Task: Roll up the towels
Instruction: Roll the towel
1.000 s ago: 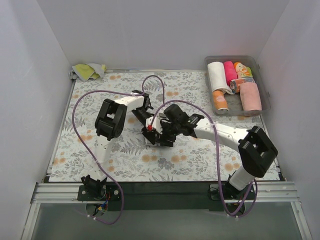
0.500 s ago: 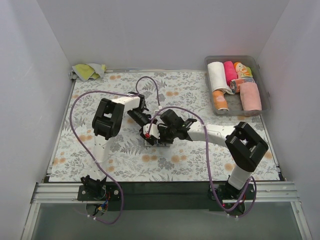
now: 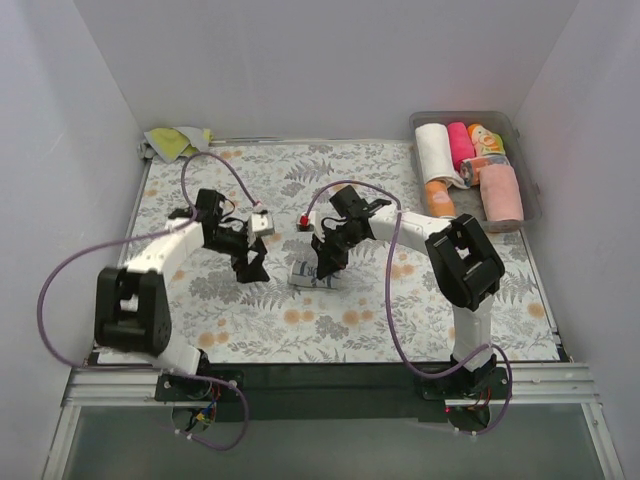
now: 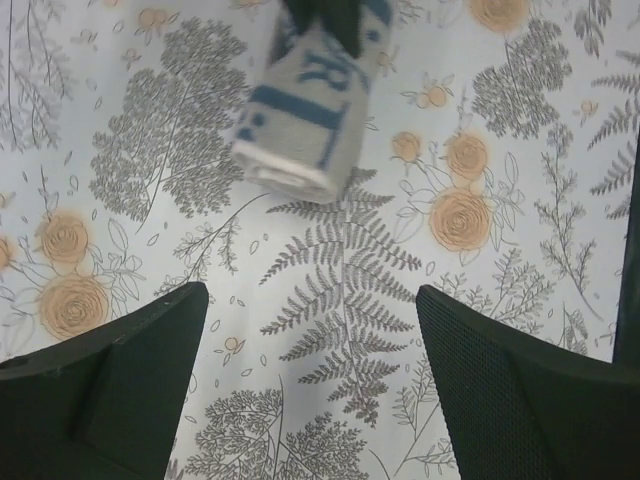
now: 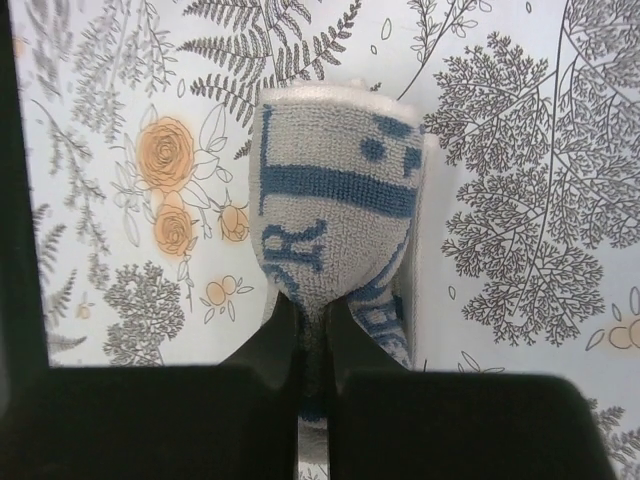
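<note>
A white towel with blue print (image 3: 306, 273) lies partly rolled on the floral covering mid-table. In the right wrist view the towel (image 5: 338, 205) bulges out ahead of my right gripper (image 5: 312, 300), which is shut on a pinched fold of it. From above, the right gripper (image 3: 325, 266) points down onto the towel's right side. My left gripper (image 3: 250, 264) stands open a little to the left of the towel, apart from it. The left wrist view has the towel (image 4: 305, 120) lying ahead of the open left gripper (image 4: 308, 295), with nothing between the fingers.
A clear bin (image 3: 466, 116) at the back right holds rolled towels: white (image 3: 433, 150), pink (image 3: 461, 144), orange (image 3: 440, 200), peach (image 3: 501, 192). A crumpled yellow-green towel (image 3: 178, 142) lies in the back left corner. White walls close in three sides.
The left gripper has opened and its arm has swung out to the left, away from the towel. The right gripper has shut on the towel.
</note>
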Controlling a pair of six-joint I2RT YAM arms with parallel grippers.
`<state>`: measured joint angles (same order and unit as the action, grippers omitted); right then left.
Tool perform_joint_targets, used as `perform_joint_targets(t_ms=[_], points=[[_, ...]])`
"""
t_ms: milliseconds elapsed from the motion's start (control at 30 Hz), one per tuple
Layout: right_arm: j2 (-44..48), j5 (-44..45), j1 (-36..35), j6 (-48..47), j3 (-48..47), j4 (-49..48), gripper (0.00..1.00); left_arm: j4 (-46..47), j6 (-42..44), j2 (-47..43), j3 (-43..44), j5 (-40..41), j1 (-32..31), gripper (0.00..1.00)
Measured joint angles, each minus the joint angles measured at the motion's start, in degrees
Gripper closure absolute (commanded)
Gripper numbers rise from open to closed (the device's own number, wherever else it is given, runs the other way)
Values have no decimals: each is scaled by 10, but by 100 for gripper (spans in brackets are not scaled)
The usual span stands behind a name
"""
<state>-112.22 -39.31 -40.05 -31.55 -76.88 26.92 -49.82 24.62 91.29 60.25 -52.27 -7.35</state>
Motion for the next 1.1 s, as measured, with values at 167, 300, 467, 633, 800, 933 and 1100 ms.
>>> perform_joint_targets(t_ms=[167,300,467,633,800,933,1100], points=[[-48,-77,32,26,-41,37,99,135,-4,-188,-133,80,-99,18],[-72,-113,38,34,-61,63,99,228,-10,-195,-172,142,-186,18],[-88,-143,38,42,-70,87,99,308,-18,-150,-179,197,-240,21],[-101,-169,40,50,-74,99,99,338,-16,-94,-174,215,-259,27],[-110,-183,45,60,-78,106,99,336,-15,-52,-170,216,-264,51],[-109,-176,48,70,-78,109,81,304,-16,-11,-135,212,-266,69],[-81,-138,67,84,-67,110,55,257,-26,28,-82,199,-266,78]])
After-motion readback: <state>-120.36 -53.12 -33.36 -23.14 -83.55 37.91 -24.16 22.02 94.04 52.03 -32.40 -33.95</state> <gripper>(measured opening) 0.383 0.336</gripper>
